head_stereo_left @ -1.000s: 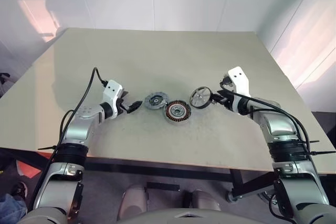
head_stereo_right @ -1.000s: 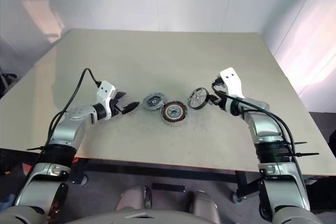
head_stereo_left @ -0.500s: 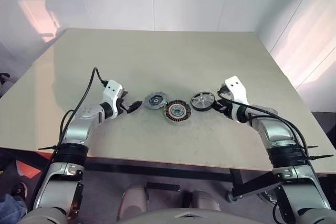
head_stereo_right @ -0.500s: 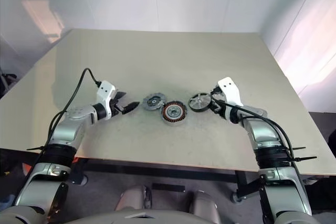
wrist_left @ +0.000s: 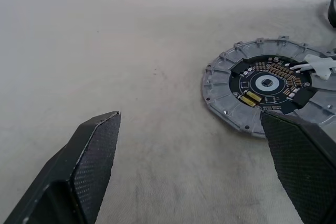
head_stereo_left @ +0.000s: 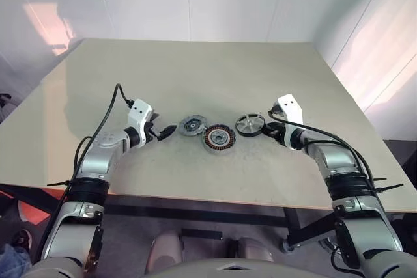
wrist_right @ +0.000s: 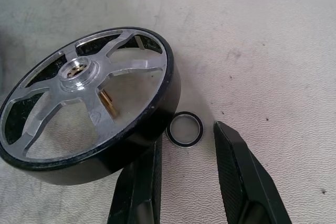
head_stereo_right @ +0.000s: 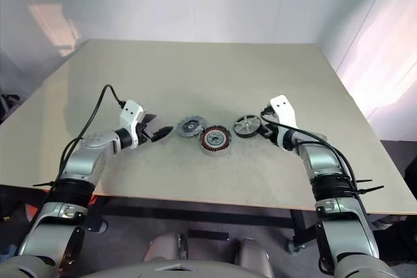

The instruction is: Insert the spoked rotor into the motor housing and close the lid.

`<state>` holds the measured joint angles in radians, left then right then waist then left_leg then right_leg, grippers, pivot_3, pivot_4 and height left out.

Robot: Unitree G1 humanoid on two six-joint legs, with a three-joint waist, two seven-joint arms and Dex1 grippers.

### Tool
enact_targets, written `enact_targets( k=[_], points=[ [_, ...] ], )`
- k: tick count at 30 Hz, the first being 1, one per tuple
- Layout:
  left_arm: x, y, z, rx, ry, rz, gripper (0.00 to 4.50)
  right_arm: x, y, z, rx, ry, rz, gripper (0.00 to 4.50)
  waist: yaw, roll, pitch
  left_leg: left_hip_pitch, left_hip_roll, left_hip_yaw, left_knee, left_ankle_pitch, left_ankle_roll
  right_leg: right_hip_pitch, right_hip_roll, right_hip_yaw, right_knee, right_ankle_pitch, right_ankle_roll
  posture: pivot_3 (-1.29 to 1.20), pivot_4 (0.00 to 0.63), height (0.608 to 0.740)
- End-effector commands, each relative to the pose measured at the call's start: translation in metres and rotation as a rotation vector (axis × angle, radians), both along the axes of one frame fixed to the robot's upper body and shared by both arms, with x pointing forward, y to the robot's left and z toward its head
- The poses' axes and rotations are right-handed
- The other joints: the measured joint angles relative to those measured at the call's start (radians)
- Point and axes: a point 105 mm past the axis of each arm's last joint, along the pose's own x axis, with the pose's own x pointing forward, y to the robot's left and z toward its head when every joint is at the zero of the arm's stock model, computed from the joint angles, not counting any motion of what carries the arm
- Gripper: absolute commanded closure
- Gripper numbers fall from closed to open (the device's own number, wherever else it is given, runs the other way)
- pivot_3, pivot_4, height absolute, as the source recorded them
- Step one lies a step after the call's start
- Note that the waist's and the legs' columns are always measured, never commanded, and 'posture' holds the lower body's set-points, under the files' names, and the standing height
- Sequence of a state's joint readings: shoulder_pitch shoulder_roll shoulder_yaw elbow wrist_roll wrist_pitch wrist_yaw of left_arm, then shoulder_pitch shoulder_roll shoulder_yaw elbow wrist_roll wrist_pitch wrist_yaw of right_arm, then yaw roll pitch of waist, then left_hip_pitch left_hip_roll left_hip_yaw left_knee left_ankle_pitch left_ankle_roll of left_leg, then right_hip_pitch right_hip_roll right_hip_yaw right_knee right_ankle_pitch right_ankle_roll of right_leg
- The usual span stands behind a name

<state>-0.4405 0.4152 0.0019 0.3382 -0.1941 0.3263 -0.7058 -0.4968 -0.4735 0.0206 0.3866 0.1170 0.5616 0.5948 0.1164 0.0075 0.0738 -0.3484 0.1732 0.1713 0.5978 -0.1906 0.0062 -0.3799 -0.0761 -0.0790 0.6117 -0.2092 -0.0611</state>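
The spoked rotor [wrist_right: 86, 113] lies on the table [head_stereo_left: 195, 69]. The right gripper [wrist_right: 186, 182] jaws are apart beside it. The left gripper [wrist_left: 189, 166] jaws are wide apart near the lid [wrist_left: 265, 85].

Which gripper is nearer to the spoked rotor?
Right. The right gripper is at the spoked rotor rim; the open left gripper is beyond the motor housing.

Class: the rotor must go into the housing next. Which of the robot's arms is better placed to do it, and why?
Probably the right. The right gripper sits at the spoked rotor's rim, beside the motor housing. The left gripper stands open by the lid.
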Motion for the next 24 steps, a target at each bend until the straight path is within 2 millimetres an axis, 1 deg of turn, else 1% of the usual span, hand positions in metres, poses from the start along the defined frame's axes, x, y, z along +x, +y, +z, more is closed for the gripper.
enact_targets(
  k=[1, 2, 3, 7, 10, 12, 14, 15, 17, 18, 19, 21, 23, 24],
  points=[
    [0.003, 0.004, 0.018, 0.003, -0.061, 0.006, 0.00, 0.001, -0.005, -0.007, -0.012, 0.028, -0.034, 3.39, -0.004, 0.000, 0.000, 0.000, 0.000, 0.000, 0.000, 0.000, 0.000, 0.002, 0.000, -0.001, -0.002, 0.000, 0.000, 0.00, 0.000, 0.740],
    [0.003, 0.004, 0.018, 0.003, -0.061, 0.007, 0.00, 0.001, -0.006, -0.007, -0.020, 0.026, -0.035, 3.71, -0.007, 0.000, 0.000, 0.001, 0.000, 0.000, 0.000, 0.000, 0.000, 0.003, 0.000, -0.001, -0.004, 0.000, 0.000, 0.00, 0.000, 0.740],
    [0.004, 0.005, 0.018, 0.004, -0.061, 0.008, 0.00, 0.001, -0.007, -0.007, -0.028, 0.023, -0.033, 3.85, -0.008, 0.000, 0.000, 0.001, 0.000, 0.000, 0.000, 0.000, 0.000, 0.005, 0.000, -0.001, -0.005, 0.000, 0.000, 0.00, 0.000, 0.740],
    [0.004, 0.004, 0.018, 0.004, -0.059, 0.008, 0.00, 0.003, -0.010, -0.003, -0.042, 0.009, -0.042, 3.85, -0.012, -0.001, 0.000, 0.003, -0.001, 0.000, 0.000, 0.000, 0.001, 0.008, 0.000, -0.001, -0.006, 0.000, 0.000, 0.00, 0.000, 0.740],
    [0.004, 0.004, 0.017, 0.003, -0.058, 0.006, 0.00, 0.007, -0.020, 0.002, -0.060, -0.006, -0.096, 3.85, -0.013, -0.001, 0.000, 0.003, 0.000, 0.000, -0.001, -0.001, 0.001, 0.008, 0.000, -0.001, -0.006, 0.000, 0.000, 0.00, 0.000, 0.740],
    [0.003, 0.003, 0.017, 0.001, -0.058, 0.005, 0.00, 0.013, -0.037, 0.006, -0.086, -0.023, -0.179, 3.85, -0.013, -0.001, 0.000, 0.003, -0.001, 0.000, -0.001, -0.001, 0.001, 0.008, 0.000, -0.001, -0.006, 0.000, 0.000, 0.00, 0.000, 0.740],
    [0.003, 0.002, 0.017, 0.000, -0.057, 0.004, 0.00, 0.019, -0.058, 0.012, -0.116, -0.047, -0.290, 3.85, -0.013, 0.000, 0.000, 0.003, -0.001, 0.000, -0.001, 0.000, 0.001, 0.008, -0.001, -0.001, -0.006, 0.000, 0.000, 0.00, 0.000, 0.740],
    [0.003, 0.002, 0.017, 0.000, -0.056, 0.003, 0.00, 0.023, -0.073, 0.019, -0.141, -0.070, -0.365, 3.85, -0.012, 0.000, 0.000, 0.003, -0.001, 0.000, 0.000, -0.001, 0.001, 0.008, -0.001, -0.001, -0.006, 0.000, 0.000, 0.00, 0.000, 0.740],
    [0.003, 0.001, 0.016, -0.001, -0.055, 0.002, 0.00, 0.028, -0.097, 0.032, -0.177, -0.118, -0.481, 3.85, -0.010, 0.000, 0.000, 0.002, -0.002, 0.000, 0.000, 0.000, 0.001, 0.008, -0.002, -0.001, -0.006, 0.000, 0.000, 0.00, 0.000, 0.740],
    [0.003, 0.001, 0.016, -0.001, -0.055, 0.001, 0.00, 0.030, -0.104, 0.038, -0.184, -0.140, -0.518, 3.85, -0.010, 0.000, 0.000, 0.000, -0.003, 0.000, 0.000, 0.000, 0.001, 0.007, -0.003, -0.001, -0.006, 0.000, 0.000, 0.00, 0.000, 0.740],
    [0.003, 0.001, 0.016, -0.001, -0.055, 0.001, 0.00, 0.032, -0.107, 0.045, -0.178, -0.166, -0.534, 3.85, -0.010, 0.000, 0.000, -0.001, -0.003, 0.001, 0.000, 0.000, 0.001, 0.007, -0.003, -0.001, -0.006, 0.000, 0.000, 0.00, 0.000, 0.740],
    [0.003, 0.001, 0.016, -0.001, -0.054, 0.000, 0.00, 0.038, -0.096, 0.060, -0.112, -0.223, -0.490, 3.85, -0.017, 0.000, 0.000, -0.002, -0.002, 0.002, -0.001, -0.001, 0.002, 0.005, -0.003, -0.001, -0.006, 0.000, 0.000, 0.00, 0.000, 0.740],
    [0.003, 0.001, 0.016, -0.002, -0.053, -0.001, 0.00, 0.041, -0.065, 0.079, -0.006, -0.279, -0.336, 3.85, -0.029, 0.000, 0.000, -0.003, -0.001, 0.002, -0.001, -0.002, 0.003, 0.003, -0.002, -0.001, -0.004, 0.000, 0.000, 0.00, 0.000, 0.740],
    [0.003, 0.000, 0.016, -0.002, -0.053, -0.002, 0.00, 0.038, -0.045, 0.086, 0.035, -0.296, -0.236, 3.85, -0.034, 0.000, 0.000, -0.005, 0.000, 0.003, -0.002, -0.002, 0.003, -0.001, -0.002, -0.001, -0.003, 0.001, 0.000, 0.00, 0.000, 0.740]
  ],
)
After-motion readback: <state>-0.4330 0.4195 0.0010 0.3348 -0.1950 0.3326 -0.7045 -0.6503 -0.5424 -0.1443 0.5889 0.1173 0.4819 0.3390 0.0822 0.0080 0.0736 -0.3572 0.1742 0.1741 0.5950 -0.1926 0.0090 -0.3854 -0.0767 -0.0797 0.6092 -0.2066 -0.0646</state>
